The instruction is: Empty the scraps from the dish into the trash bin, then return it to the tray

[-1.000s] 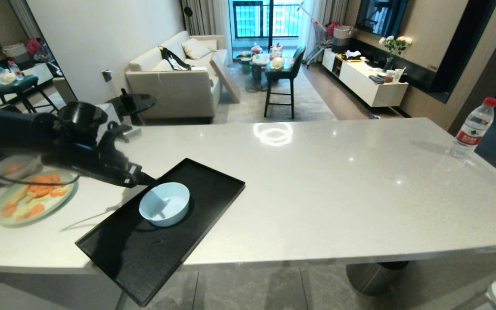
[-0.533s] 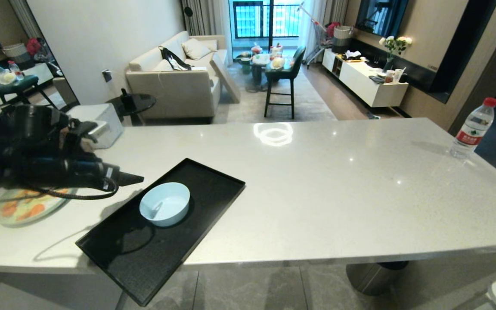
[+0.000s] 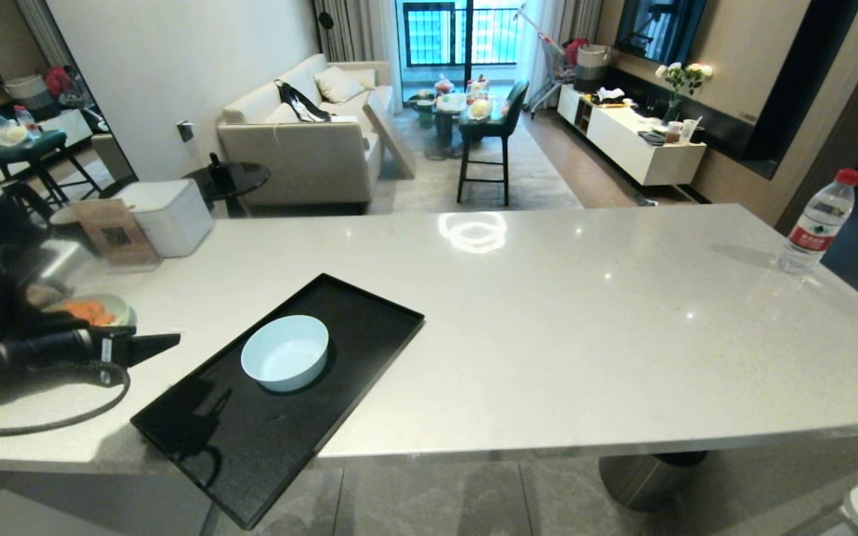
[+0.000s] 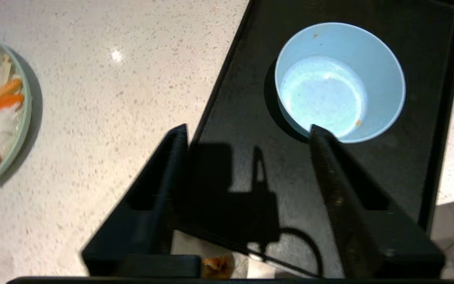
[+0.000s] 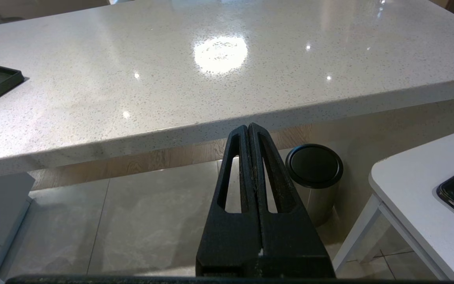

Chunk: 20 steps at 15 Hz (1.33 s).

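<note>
The dish [image 3: 284, 352], a small pale blue bowl, stands upright on the black tray [image 3: 250, 461] near the counter's front left. In the left wrist view the dish [image 4: 339, 81] holds only a couple of tiny orange specks of scraps. My left gripper [image 3: 168, 342] hovers left of the tray, apart from the dish. Its fingers [image 4: 248, 128] are open over the tray's [image 4: 250, 98] edge with nothing between them. My right gripper [image 5: 248, 126] is shut and parked in front of the counter's front edge, higher than the counter top. The trash bin stands on the floor below the counter.
A green plate [image 4: 25, 118] of orange slices lies left of the tray, partly behind my left arm. A white box [image 3: 164, 216] and a card [image 3: 116, 232] stand at back left, a water bottle [image 3: 820, 222] far right. The trash bin, a black-lidded steel cylinder [image 5: 314, 165], stands on the floor.
My left arm has drawn back from the dish to the left and toward the counter's front edge, uncovering the white box and card. The dish has stayed on the tray.
</note>
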Available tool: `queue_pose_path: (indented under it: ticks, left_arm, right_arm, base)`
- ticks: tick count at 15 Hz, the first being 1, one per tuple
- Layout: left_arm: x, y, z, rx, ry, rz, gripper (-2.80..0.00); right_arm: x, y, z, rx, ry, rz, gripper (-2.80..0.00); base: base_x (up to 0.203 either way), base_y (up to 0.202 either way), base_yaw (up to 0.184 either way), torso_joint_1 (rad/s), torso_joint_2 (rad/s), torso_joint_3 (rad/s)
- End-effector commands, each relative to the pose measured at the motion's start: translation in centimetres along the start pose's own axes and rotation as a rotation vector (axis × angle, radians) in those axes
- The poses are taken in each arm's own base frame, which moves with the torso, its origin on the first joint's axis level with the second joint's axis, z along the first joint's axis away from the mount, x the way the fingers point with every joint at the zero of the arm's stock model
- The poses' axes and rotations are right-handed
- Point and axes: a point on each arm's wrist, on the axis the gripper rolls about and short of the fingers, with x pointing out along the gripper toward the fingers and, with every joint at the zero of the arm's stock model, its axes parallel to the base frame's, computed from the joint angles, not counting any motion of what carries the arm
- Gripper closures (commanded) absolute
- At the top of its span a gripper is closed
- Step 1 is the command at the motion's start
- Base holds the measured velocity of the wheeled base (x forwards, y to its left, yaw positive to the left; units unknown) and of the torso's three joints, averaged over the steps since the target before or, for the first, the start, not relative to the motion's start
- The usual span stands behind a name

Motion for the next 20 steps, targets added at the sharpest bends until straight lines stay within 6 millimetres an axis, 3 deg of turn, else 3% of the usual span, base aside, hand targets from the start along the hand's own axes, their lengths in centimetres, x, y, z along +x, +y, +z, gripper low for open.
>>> queue_pose_path:
  ticks: [1,4,9,14,20]
  left_arm:
    - [-2.0,-0.8,-0.5,0.005,-0.058,0.011,0.0]
    - [-2.9,-1.4,-1.0,0.01,-0.068,0.006,0.0]
    - [-4.9,-2.7,-3.6,0.0,-0.059,-0.029,0.0]
    - [-8.6,-4.8,-5.7,-0.001,-0.147,-0.03,0.0]
    - [-12.9,-8.8,-12.2,-0.038,-0.276,-0.118,0.0]
  right_arm:
    - [0.0,0.0,0.0,0.0,0.001,-0.001,0.0]
    - [0.0,0.0,0.0,0.0,-0.001,-0.001,0.0]
    - [0.0,0.0,0.0,0.001,-0.001,0.0,0.0]
    - [0.0,0.0,0.0,0.0,0.001,-0.001,0.0]
    - [0.0,0.0,0.0,0.001,-0.001,0.0,0.0]
  base:
    - [0.0,0.0,0.0,0.0,0.0,0.0]
    - [0.0,0.0,0.0,0.0,0.0,0.0]
    - [0.0,0.0,0.0,0.0,0.0,0.0]
    - [0.0,0.0,0.0,0.0,0.0,0.0]
    - [0.0,0.0,0.0,0.0,0.0,0.0]
